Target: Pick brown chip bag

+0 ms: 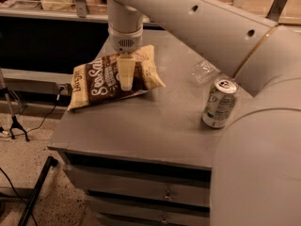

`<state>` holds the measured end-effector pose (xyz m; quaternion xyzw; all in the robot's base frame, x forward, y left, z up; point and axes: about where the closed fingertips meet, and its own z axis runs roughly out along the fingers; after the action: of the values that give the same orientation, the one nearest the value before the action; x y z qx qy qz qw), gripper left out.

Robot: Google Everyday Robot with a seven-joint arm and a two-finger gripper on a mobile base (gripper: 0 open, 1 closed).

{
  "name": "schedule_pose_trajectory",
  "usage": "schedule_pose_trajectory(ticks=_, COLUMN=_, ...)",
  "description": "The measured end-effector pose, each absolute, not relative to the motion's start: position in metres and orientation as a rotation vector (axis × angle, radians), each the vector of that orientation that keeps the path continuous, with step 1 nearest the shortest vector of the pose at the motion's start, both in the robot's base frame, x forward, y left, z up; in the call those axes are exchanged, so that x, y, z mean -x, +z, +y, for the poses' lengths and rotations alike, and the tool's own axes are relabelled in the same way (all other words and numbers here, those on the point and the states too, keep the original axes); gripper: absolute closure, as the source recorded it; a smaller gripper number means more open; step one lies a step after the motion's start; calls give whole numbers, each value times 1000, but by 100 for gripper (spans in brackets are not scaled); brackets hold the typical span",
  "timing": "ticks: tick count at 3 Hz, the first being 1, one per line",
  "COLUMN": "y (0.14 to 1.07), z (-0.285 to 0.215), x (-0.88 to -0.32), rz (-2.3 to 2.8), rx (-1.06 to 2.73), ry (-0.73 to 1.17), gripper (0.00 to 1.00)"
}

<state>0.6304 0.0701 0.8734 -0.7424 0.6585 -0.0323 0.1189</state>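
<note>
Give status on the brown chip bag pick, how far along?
Done: gripper sits over the middle of the brown chip bag. In hand: the grasp; a firm hold isn't visible. Left: lift, as the bag lies on the table.

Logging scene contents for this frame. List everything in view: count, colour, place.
brown chip bag: 1, dark brown with cream-yellow ends, left part of the cabinet top
soda can: 1, silver and green, upright, right side of the top
clear plastic item: 1, transparent, lying behind the can
cabinet: 1, grey, drawers in front
black stand leg: 1, floor, lower left
arm: 1, pale grey, reaching in from the right
gripper: 1, cream, over the bag's middle
</note>
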Motion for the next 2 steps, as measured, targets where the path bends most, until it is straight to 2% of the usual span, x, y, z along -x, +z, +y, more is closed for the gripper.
schedule_pose_trajectory(ticks=2, y=852, z=64, x=-635, rz=1966, rx=2193, ry=-154, gripper=63)
